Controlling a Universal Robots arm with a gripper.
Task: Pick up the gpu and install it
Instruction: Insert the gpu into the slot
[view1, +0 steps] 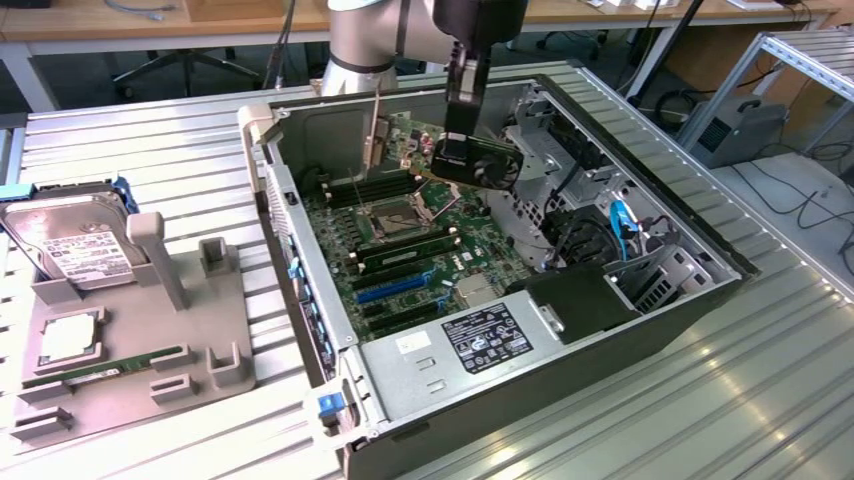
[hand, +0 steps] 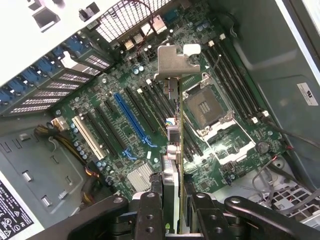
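The gripper (hand: 174, 216) had the gpu (view1: 475, 162) pinched between its fingers. The card hung tilted in the air inside the open computer case (view1: 286, 225), above the motherboard (view1: 400, 250) and not touching it. Its silver bracket (hand: 172, 62) pointed toward the slotted rear wall (hand: 60, 75). The long blue slot (hand: 131, 119) lay off to one side of the card's lower edge. Over the board the space stood open. At the exterior view's right, the metal drive cage (view1: 567, 165) crowded near the card, with a blue cable (view1: 618, 222) beyond it. Outside the case, well apart, a hard drive (view1: 74, 245) and a memory stick (view1: 127, 365) sat on a grey holder (view1: 207, 335).
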